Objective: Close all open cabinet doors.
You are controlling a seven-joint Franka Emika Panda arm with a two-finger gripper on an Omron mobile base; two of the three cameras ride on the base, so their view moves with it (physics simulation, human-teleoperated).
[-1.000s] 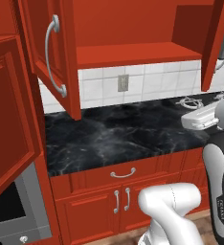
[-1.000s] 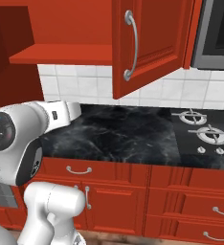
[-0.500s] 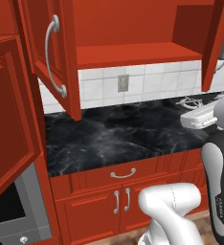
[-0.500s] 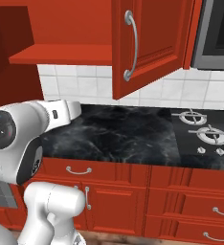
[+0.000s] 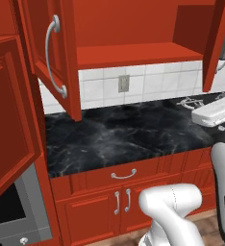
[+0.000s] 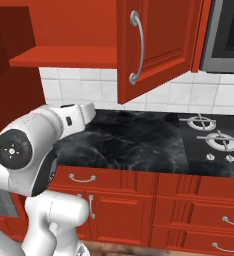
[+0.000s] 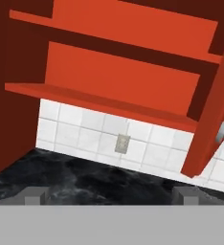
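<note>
Upper cabinet above black marble surface [image 5: 129, 139] stands open: left cabinet door [image 5: 52, 53] swung out over surface's left end, right cabinet door [image 6: 156, 47] swung out toward cooktop [image 6: 214, 140] end. Both likely need pushing shut. Shelf [image 7: 99, 103] exposed between them. Claw [image 7: 111, 194] spread wide, empty, hovering well above and in front of surface facing backsplash outlet [image 7: 122, 142], touching neither door; probably staged for approach.
</note>
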